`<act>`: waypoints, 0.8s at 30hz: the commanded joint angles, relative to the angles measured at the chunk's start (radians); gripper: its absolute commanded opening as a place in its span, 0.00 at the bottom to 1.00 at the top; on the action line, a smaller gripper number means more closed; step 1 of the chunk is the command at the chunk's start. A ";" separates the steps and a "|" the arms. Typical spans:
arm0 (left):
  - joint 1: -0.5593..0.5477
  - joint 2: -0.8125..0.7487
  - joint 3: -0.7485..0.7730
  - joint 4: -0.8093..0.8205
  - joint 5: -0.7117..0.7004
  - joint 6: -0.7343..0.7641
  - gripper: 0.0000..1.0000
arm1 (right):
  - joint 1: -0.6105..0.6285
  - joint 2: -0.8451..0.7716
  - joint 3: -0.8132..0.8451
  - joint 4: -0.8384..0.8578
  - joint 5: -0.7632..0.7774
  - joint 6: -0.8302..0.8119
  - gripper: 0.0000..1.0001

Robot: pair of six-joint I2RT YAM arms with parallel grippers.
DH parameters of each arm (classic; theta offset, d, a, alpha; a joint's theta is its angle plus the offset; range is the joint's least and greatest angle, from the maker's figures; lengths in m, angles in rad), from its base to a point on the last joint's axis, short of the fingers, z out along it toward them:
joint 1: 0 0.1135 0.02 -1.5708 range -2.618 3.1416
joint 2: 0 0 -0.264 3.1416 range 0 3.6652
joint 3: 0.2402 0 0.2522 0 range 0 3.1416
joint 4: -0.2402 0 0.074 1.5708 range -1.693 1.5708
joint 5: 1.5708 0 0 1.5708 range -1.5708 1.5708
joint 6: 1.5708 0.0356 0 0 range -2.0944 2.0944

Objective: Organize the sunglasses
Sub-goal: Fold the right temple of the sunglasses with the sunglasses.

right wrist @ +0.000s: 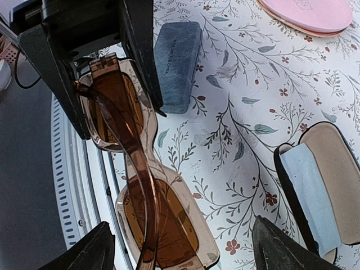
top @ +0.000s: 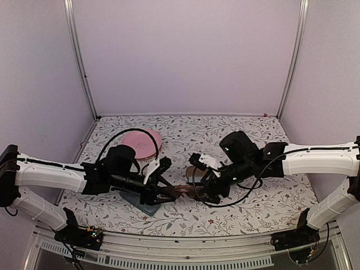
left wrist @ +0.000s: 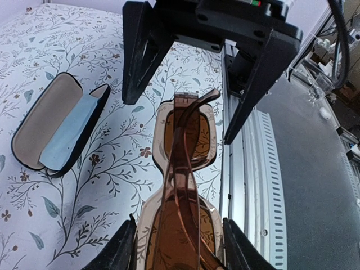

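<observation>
Reddish-brown sunglasses (left wrist: 183,169), arms folded, hang over the desk's (left wrist: 112,185) near middle, one lens clenched by the left hand (left wrist: 179,247); the right hand (right wrist: 183,236) is released, spread wide round the other lens; next, probably, a level carry into the open case (left wrist: 56,124).

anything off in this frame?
Nothing broken or spilled. The brown sunglasses hang in the air, clamped at one lens by the left gripper, right gripper open around the other lens. The black case lies open, only a cloth inside.
</observation>
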 commanded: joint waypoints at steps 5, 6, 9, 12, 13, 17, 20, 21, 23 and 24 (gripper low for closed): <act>0.008 -0.015 -0.001 0.025 0.016 0.021 0.00 | 0.007 0.022 0.012 0.010 -0.035 -0.016 0.87; 0.008 -0.016 -0.001 0.026 0.016 0.021 0.00 | 0.006 0.023 0.013 0.010 -0.038 -0.017 0.87; 0.008 -0.017 -0.002 0.029 0.016 0.021 0.00 | 0.006 0.023 0.013 0.011 -0.046 -0.018 0.87; 0.008 -0.018 -0.003 0.028 0.018 0.022 0.00 | 0.006 0.028 0.012 0.013 -0.049 -0.019 0.87; 0.007 -0.019 -0.003 0.028 0.018 0.023 0.00 | 0.006 0.030 0.013 0.014 -0.051 -0.019 0.87; 0.008 -0.025 -0.004 0.027 0.019 0.026 0.00 | 0.006 0.033 0.013 0.017 -0.058 -0.019 0.87; 0.008 -0.027 -0.005 0.028 0.018 0.025 0.00 | 0.006 0.039 0.013 0.018 -0.061 -0.019 0.87; 0.008 -0.028 -0.006 0.029 0.019 0.026 0.00 | 0.005 0.040 0.013 0.018 -0.062 -0.019 0.87; 0.008 -0.027 -0.004 0.028 0.021 0.026 0.00 | 0.005 0.042 0.013 0.019 -0.064 -0.019 0.86; 0.008 -0.027 -0.004 0.027 0.022 0.027 0.00 | 0.006 0.043 0.014 0.019 -0.064 -0.019 0.86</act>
